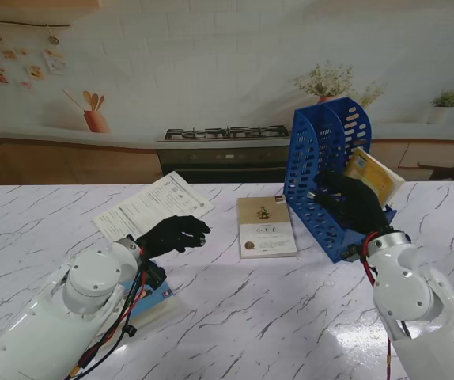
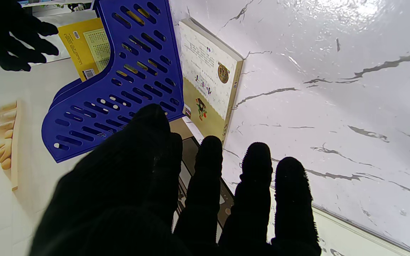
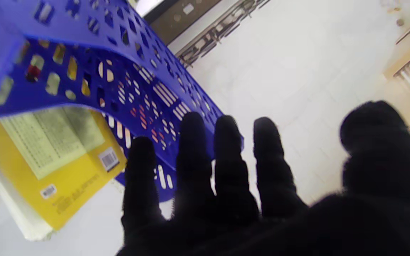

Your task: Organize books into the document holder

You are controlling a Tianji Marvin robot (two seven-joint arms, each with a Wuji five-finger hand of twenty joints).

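The blue document holder [image 1: 319, 158] stands at the right of the table, also seen in the wrist views [image 2: 119, 81] [image 3: 101, 71]. A yellow book [image 1: 375, 174] [image 2: 84, 46] [image 3: 59, 160] leans tilted at its right side; which slot it is in I cannot tell. A tan book [image 1: 266, 227] [image 2: 208, 78] lies flat just left of the holder. My right hand [image 1: 353, 202] [image 3: 244, 199] hovers at the holder's open front, fingers spread, holding nothing. My left hand [image 1: 175, 233] [image 2: 190, 199] is open over the table, left of the tan book and apart from it.
A printed sheet [image 1: 154, 206] lies beyond my left hand. A blue-covered book [image 1: 154, 299] lies partly hidden under my left forearm. A stove and counter with plants stand past the table's far edge.
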